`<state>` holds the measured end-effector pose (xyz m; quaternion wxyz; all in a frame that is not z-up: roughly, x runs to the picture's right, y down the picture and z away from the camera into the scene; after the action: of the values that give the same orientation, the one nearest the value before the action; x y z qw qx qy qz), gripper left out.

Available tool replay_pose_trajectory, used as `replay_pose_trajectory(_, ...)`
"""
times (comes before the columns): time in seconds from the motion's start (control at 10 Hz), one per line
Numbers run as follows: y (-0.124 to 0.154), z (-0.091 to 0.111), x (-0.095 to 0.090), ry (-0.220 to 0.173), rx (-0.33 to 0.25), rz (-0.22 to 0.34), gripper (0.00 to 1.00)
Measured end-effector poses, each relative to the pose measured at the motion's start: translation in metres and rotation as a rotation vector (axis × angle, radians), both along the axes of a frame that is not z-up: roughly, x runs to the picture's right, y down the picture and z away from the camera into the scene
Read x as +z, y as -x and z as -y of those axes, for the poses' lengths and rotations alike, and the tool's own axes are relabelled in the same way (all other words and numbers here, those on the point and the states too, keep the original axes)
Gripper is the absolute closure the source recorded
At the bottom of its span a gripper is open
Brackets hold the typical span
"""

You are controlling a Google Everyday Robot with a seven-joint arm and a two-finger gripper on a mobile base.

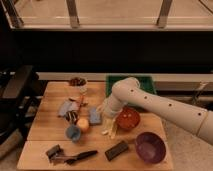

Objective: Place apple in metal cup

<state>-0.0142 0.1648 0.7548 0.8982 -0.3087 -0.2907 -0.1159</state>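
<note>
The apple (83, 124) is a small orange-yellow fruit on the wooden table (45, 127), touching or right next to a small blue cup (73, 132). A small dark, shiny, cup-like thing (71, 116) stands just up-left of the apple; I cannot tell for sure that it is the metal cup. My gripper (102, 110) is at the end of the cream arm (150, 102), low over the table by a blue packet (94, 116), a short way right of the apple and apart from it.
A red-orange bowl (128, 119) lies partly under the arm, and a purple bowl (150, 147) sits front right. A green tray (146, 81) is at the back. A cup with brown contents (77, 82), a grey cloth (64, 107), a yellow peel (111, 128), a black bar (116, 150) and a black-handled tool (75, 157) also lie on the table.
</note>
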Motion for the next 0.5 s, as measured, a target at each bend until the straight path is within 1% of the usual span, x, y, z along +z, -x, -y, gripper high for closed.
replay_pose_trajectory(0.2,0.014,-0.004,0.014,0.013,0.033,0.030,0.35)
replay_pose_trajectory(0.4,0.044,-0.010,0.033,0.042,0.073,0.070,0.35)
replay_pose_trajectory(0.5,0.052,-0.013,0.040,0.060,0.093,0.087,0.35)
